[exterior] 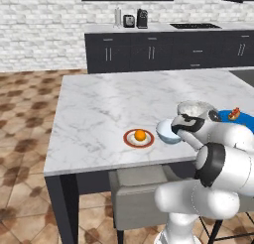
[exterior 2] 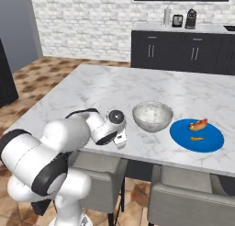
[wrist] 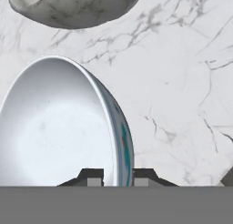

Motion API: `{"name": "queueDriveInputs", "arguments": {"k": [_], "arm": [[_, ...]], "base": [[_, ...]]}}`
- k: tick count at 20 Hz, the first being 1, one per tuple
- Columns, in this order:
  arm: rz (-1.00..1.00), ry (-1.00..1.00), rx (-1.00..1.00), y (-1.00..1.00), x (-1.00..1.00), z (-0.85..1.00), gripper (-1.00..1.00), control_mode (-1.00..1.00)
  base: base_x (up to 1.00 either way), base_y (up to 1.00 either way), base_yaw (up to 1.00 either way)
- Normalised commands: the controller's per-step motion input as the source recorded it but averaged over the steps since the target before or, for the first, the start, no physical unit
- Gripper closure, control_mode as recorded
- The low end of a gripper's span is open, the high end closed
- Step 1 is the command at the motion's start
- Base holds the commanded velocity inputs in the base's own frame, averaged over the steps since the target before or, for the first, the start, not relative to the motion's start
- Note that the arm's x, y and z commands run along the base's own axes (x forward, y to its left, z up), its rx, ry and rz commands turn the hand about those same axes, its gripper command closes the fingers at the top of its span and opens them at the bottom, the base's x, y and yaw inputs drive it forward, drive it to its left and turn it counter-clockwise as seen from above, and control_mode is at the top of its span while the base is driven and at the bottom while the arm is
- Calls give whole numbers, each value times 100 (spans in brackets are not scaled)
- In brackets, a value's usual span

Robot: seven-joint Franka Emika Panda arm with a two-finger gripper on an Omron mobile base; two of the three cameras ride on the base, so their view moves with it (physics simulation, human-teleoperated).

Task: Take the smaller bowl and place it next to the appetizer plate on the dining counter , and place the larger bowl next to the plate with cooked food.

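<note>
We find the gripper [wrist: 117, 178] clenched on the rim of the smaller bowl [exterior: 167, 131], low over the dining counter [exterior: 99, 114], just beside the appetizer plate [exterior: 139, 138]; contact with the marble unclear. The larger bowl [exterior 2: 152, 115] sits beside the blue plate with cooked food [exterior 2: 197, 135]. Brick wall [exterior: 39, 25], dark cabinets [exterior: 163, 50] behind; tiled floor [exterior: 25, 119].

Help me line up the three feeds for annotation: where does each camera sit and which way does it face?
Left base view: behind the arm's left, facing the dining counter; arm at lower right.
Right base view: behind its right, same counter; arm at lower left.
Hand view: on the hand, looking along the end effector shut on the smaller bowl rim.
All share the larger bowl.
</note>
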Motion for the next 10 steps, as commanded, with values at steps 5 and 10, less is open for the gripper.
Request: {"name": "queueDriveInputs", "arguments": {"k": [5,10], "arm": [[0,3,0,0,24,-29,100,-100],[0,0,0,0,29,-23,100,-100]], "base": [[0,0,0],[0,0,0]]}}
